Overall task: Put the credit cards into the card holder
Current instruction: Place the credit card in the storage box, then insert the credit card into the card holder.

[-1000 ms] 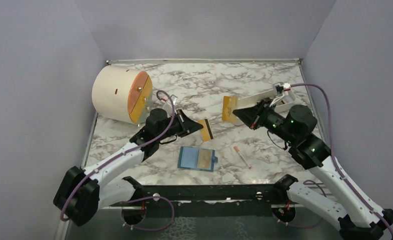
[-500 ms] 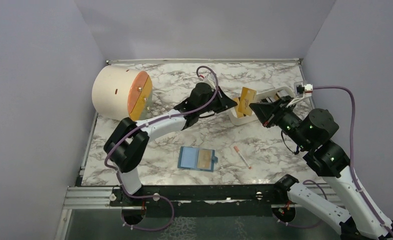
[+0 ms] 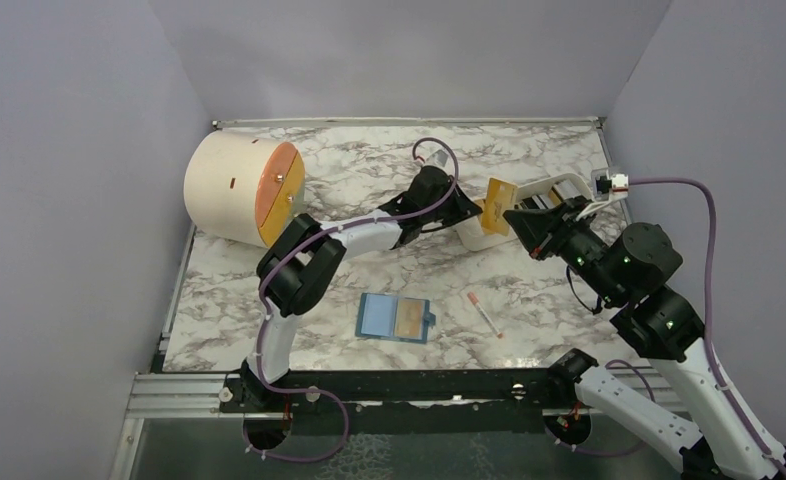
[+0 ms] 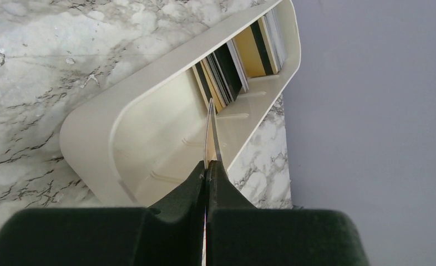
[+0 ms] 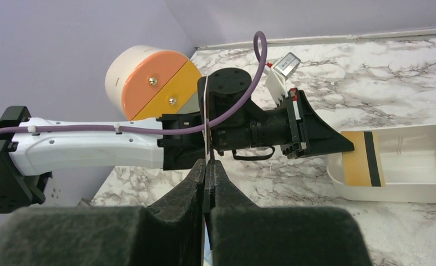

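The left gripper [image 4: 209,166] pinches a gold-yellow, dark-striped credit card [image 5: 354,160] over the white tray [image 4: 88,138] at far right, while the right gripper [image 5: 207,166] clamps another gold card [image 3: 499,200] higher up, and the teal card holder [image 3: 379,316] lies open near centre.

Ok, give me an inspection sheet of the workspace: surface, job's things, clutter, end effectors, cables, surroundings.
Surface: marble table, grey-veined.
Job's things: card holder lies open near the front; more cards stand in the white tray.
Clutter: cream drum with orange-yellow face; white-and-red stick.
End effectors: left end effector shut on a striped card over the tray; right end effector shut on a gold card.
Cables: purple cable along each arm.
Surroundings: lilac walls on three sides.
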`<state>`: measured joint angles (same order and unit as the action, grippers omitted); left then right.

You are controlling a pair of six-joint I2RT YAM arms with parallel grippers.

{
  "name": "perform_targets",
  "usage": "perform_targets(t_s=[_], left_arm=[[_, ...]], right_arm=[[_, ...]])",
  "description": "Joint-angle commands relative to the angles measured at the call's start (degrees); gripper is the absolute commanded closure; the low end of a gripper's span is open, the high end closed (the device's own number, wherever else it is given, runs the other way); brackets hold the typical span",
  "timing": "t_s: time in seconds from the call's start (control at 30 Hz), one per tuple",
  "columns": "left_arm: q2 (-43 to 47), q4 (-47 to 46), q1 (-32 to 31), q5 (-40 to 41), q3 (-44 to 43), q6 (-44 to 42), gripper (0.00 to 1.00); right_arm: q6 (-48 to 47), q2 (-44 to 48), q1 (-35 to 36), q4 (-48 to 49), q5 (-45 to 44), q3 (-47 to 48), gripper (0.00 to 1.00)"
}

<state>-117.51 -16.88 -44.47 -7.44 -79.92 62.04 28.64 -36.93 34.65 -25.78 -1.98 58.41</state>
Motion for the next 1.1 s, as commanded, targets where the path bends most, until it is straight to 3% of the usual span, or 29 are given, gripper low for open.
perform_targets(t_s=[0.0, 0.23, 0.37, 0.53, 0.67, 0.9, 1.07], left_arm=[[-1.49, 2.69, -0.34, 3.03, -4.21, -2.11, 1.00], [-2.17, 7.11, -0.36, 6.39, -5.89, -4.11, 1.00], [-2.95, 7.85, -0.36, 4.48, -6.56, -4.05, 0.92], [-2.14, 11.92, -0.35, 3.71, -8.72, -6.76, 0.63], [0.87, 16.03, -0.14, 3.85, -9.55, -9.83, 0.52], [11.38, 23.09, 2.21, 5.89, -2.31, -13.41, 0.47], [21.45, 28.22, 5.80, 6.63, 7.42, -15.68, 0.47]], right_arm=[[-0.78, 1.00, -0.20, -0.99, 0.34, -1.27, 0.99], [-0.46, 1.77, -0.18, -1.85, -0.36, -1.29, 0.99], [-0.47, 0.98, -0.18, -1.43, 0.05, -0.97, 0.99], [-0.60, 0.03, -0.20, -1.70, 0.26, -1.15, 0.99], [-0.33, 0.09, -0.28, -3.25, 1.64, -2.27, 0.99], [2.84, 0.81, -0.20, -4.10, 8.33, -7.61, 0.99], [7.95, -0.83, -0.21, 1.30, 16.61, -14.03, 0.99]])
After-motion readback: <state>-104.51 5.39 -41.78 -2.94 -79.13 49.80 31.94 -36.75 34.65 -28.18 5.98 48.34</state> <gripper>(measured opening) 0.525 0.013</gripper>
